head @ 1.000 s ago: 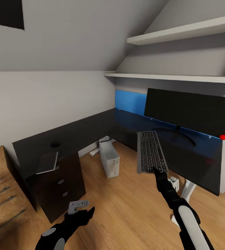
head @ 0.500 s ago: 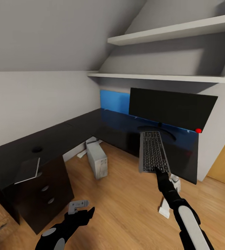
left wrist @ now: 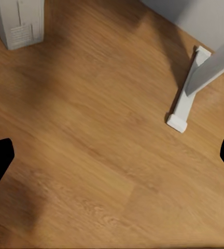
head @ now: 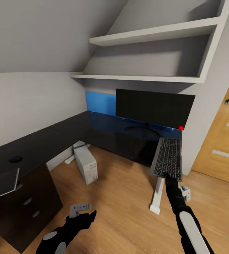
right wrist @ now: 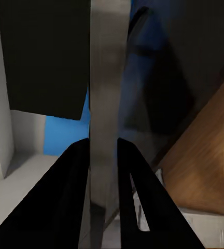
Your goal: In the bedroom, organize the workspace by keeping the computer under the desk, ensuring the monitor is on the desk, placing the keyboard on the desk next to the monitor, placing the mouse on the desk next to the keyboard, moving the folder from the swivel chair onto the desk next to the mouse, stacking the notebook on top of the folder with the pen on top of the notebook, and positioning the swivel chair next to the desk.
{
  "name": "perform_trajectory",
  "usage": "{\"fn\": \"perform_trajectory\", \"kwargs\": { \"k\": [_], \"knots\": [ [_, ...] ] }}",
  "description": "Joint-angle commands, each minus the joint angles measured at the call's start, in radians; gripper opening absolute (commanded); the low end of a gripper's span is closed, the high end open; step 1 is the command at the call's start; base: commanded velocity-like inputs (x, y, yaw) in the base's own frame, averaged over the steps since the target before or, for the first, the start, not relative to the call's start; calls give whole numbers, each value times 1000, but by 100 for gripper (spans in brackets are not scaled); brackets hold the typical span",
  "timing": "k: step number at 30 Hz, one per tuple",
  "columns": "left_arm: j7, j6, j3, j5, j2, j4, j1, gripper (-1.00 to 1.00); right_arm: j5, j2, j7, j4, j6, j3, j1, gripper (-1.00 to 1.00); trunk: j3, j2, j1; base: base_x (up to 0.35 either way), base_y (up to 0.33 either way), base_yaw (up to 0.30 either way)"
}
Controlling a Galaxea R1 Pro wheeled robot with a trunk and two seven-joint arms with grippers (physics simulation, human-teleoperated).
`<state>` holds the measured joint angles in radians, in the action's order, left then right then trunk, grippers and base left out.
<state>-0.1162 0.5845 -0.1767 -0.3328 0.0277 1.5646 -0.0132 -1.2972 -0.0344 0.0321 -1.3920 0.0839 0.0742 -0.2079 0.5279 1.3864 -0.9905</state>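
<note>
I am in a home room under a sloped attic ceiling, set up as a study corner. Evidence: black L-shaped desk point(head: 58, 137) from 9 to 12 o'clock, monitor point(head: 153, 107) at 12 o'clock, white wall shelves point(head: 150, 35) above, wooden door point(head: 222, 141) at 2 o'clock, wood-plank floor point(head: 125, 208).

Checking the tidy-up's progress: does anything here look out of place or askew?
Yes. The keyboard is off the desk, pinched by one short edge in the right gripper. The computer stands skewed on the floor. A grey notebook overhangs the desk's near edge.
</note>
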Motion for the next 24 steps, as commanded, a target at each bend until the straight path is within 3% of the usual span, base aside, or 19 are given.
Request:
{"fn": "perform_trajectory", "kwargs": {
  "k": [1, 4, 6, 19, 24],
  "knots": [
    [-10, 4, -1, -11, 0, 1, -1, 100, -11, -1, 0, 0, 22, -2, -1, -100, 1, 1, 0, 0, 0, -274],
    [-10, 3, 0, -11, 0, 1, -1, 100, -12, -1, 0, 12, 100, -3, -1, -100, 1, 1, 0, 0, 0, -274],
    [-10, 3, -1, -11, 0, 0, -1, 100, -13, -2, 1, 23, 112, -4, -1, -100, 1, 1, 0, 0, 0, -274],
    [-10, 3, 0, -11, 0, 1, -1, 100, -17, -2, 1, 31, 120, -7, -1, -100, 1, 1, 0, 0, 0, -270],
    [-10, 3, 0, -11, 0, 1, -1, 100, -19, 1, -17, 29, 114, -12, -1, -100, 1, 1, 0, 0, 0, -121]
  ]
}}
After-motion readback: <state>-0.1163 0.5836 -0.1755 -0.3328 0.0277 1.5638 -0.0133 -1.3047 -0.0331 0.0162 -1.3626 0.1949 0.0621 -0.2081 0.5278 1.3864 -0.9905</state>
